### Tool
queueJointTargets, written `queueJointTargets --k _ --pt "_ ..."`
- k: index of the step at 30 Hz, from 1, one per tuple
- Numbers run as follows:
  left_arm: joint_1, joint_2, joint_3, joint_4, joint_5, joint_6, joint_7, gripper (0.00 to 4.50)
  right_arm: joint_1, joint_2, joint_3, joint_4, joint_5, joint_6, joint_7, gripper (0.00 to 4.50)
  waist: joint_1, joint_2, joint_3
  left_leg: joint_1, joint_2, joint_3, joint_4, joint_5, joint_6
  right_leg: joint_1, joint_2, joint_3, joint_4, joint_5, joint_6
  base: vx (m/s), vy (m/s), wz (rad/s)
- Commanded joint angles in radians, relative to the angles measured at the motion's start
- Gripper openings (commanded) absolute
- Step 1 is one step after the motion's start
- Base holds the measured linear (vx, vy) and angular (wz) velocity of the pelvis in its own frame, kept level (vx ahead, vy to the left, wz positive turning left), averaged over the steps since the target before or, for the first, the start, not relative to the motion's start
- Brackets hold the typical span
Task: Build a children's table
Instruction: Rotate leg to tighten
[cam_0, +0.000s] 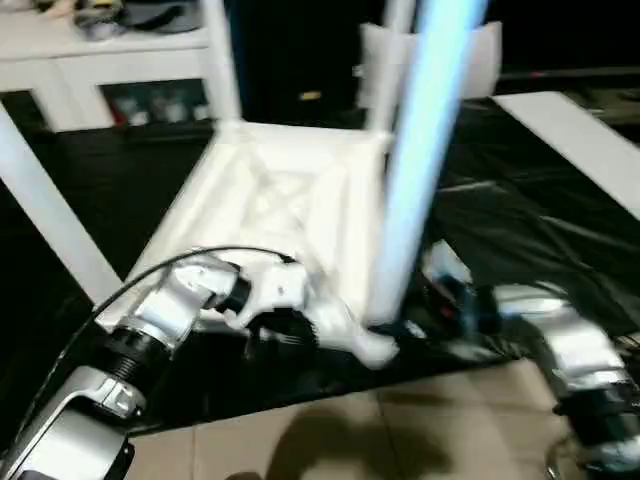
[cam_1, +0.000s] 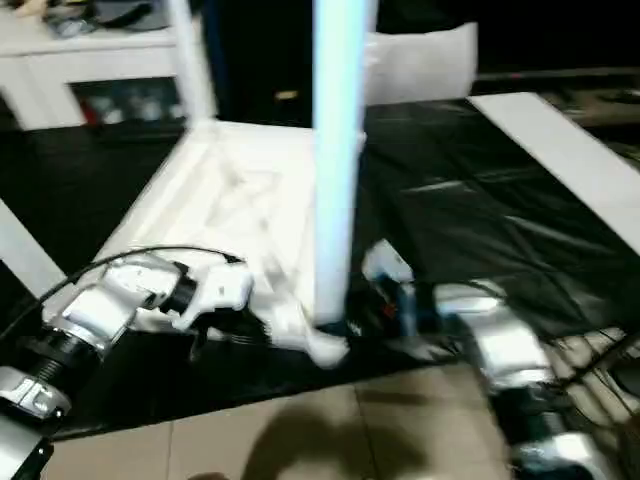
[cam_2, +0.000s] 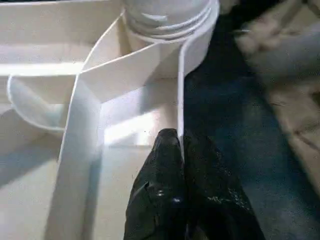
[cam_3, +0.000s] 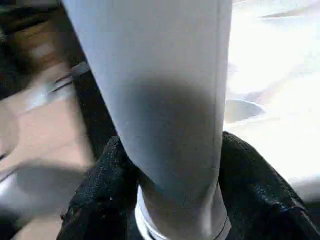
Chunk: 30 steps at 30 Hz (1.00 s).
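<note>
The white plastic rectangular table top (cam_0: 290, 200) lies ribbed underside up on black sheeting (cam_0: 520, 230), its near rim pinched by the closed left gripper (cam_2: 181, 145), while the right gripper (cam_3: 172, 165) clasps the upright white tapered tubular leg (cam_0: 420, 160) at the near-right corner socket.

A black sheet (cam_0: 520, 230), creased and glossy, is spread over a table through the middle of the head views. Beige tiles (cam_0: 400, 440) are seen at 6 o'clock, crossed by soft shadows. At 11 o'clock a white shelf unit (cam_0: 90, 60) stands, with blurred items on top and in its open compartment. A white board (cam_0: 580, 140) lies at 3 o'clock on the sheet. The far background at 12 o'clock is dark.
</note>
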Motion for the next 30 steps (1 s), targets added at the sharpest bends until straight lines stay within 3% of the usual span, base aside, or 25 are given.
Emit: queueJointTargets --k 1,2,5,8,10,11,14,15,18,19,21,25,27,30 --pt "-0.004 -0.107 -0.038 -0.058 -0.037 0.055 0.039 0.0 -0.057 0.078 -0.01 0.058 -0.055 0.069 -0.223 1.99 -0.004 -0.01 -0.043 -0.007 0.03 -0.007 -0.082 -0.254 0.001 0.048 -0.061 0.048 -0.099 -0.428 -0.143 0.0 0.0 0.0" --pt "-0.006 -0.12 -0.036 -0.063 -0.032 0.084 0.063 0.0 -0.068 0.102 -0.019 0.066 -0.06 0.092 -0.272 1.99 -0.024 -0.009 -0.039 -0.003 0.028 -0.012 -0.084 -0.296 -0.013 0.043 -0.06 0.045 -0.105 -0.473 -0.132 0.0 0.0 0.0" --pt "-0.022 -0.179 -0.015 -0.067 -0.011 0.173 0.166 0.0 -0.095 0.174 -0.042 0.079 -0.079 0.139 -0.408 1.98 -0.043 -0.008 -0.042 -0.007 0.026 -0.016 -0.085 -0.302 -0.015 0.044 -0.059 0.043 -0.106 -0.457 -0.129 0.0 0.0 0.0" --pt "-0.04 -0.247 0.014 -0.062 0.009 0.258 0.285 0.0 -0.124 0.25 -0.071 0.123 -0.109 0.16 -0.564 1.97 -0.061 -0.01 -0.043 -0.004 0.024 -0.01 -0.079 -0.289 -0.007 0.036 -0.056 0.048 -0.105 -0.413 -0.156 0.0 0.0 0.0" --pt "-0.048 -0.271 0.021 -0.057 0.022 0.278 0.332 0.0 -0.131 0.276 -0.077 0.143 -0.108 0.149 -0.595 1.97 -0.061 -0.011 -0.045 -0.002 0.022 -0.007 -0.077 -0.272 0.007 0.036 -0.055 0.048 -0.109 -0.399 -0.16 0.0 0.0 0.0" --pt "-0.05 -0.277 0.019 -0.057 0.031 0.285 0.349 0.0 -0.131 0.285 -0.076 0.15 -0.111 0.134 -0.598 2.53 -0.059 -0.011 -0.047 -0.004 0.022 -0.005 -0.074 -0.253 0.017 0.038 -0.056 0.05 -0.107 -0.369 -0.167 0.0 0.0 0.0" --pt "-0.062 -0.282 0.018 -0.044 0.06 0.284 0.388 0.0 -0.125 0.293 -0.072 0.155 -0.117 0.074 -0.589 2.73 -0.049 -0.011 -0.053 -0.004 0.024 0.0 -0.071 -0.18 0.044 0.042 -0.054 0.054 -0.096 -0.232 -0.204 0.0 0.0 0.0" --pt "-0.062 -0.282 0.018 -0.044 0.06 0.284 0.388 0.0 -0.125 0.293 -0.072 0.155 -0.117 0.074 -0.589 3.02 -0.046 -0.011 -0.054 -0.006 0.025 0.0 -0.07 -0.165 0.049 0.044 -0.054 0.054 -0.093 -0.207 -0.211 0.0 0.0 0.0" --pt "-0.059 -0.268 0.019 -0.051 0.066 0.284 0.383 0.0 -0.108 0.277 -0.068 0.13 -0.128 0.054 -0.569 3.13 -0.033 -0.008 -0.055 -0.005 0.027 0.002 -0.069 -0.128 0.066 0.047 -0.053 0.053 -0.085 -0.136 -0.229 0.0 0.0 0.0" --pt "-0.059 -0.268 0.019 -0.051 0.066 0.284 0.383 0.0 -0.108 0.277 -0.068 0.13 -0.128 0.054 -0.569 3.13 -0.032 -0.009 -0.055 -0.006 0.027 0.001 -0.07 -0.125 0.067 0.049 -0.054 0.053 -0.084 -0.13 -0.229 0.0 0.0 0.0" --pt "-0.056 -0.256 0.016 -0.054 0.069 0.274 0.372 0.0 -0.102 0.268 -0.075 0.122 -0.127 0.049 -0.563 3.54 -0.03 -0.009 -0.052 -0.006 0.027 0.002 -0.073 -0.148 0.061 0.049 -0.054 0.053 -0.088 -0.162 -0.223 0.0 0.0 0.0" --pt "-0.027 -0.195 0.01 -0.071 0.05 0.217 0.294 0.0 -0.051 0.169 -0.081 0.069 -0.107 -0.011 -0.449 3.89 -0.024 -0.007 -0.051 -0.004 0.029 0.001 -0.074 -0.182 0.058 0.049 -0.055 0.054 -0.094 -0.204 -0.203 0.0 0.0 0.0" --pt "-0.012 -0.161 -0.001 -0.072 0.036 0.144 0.228 0.0 -0.01 0.091 -0.05 0.027 -0.108 -0.062 -0.332 4.03 -0.02 -0.009 -0.052 -0.004 0.03 0.001 -0.074 -0.172 0.062 0.048 -0.054 0.054 -0.092 -0.188 -0.208 0.0 0.0 0.0" --pt "0.001 -0.127 -0.017 -0.069 0.025 0.068 0.162 0.0 0.024 0.026 -0.046 -0.025 -0.084 -0.069 -0.227 4.31 -0.008 -0.01 -0.053 -0.005 0.031 0.001 -0.072 -0.154 0.084 0.049 -0.054 0.055 -0.088 -0.142 -0.215 0.0 0.0 0.0"
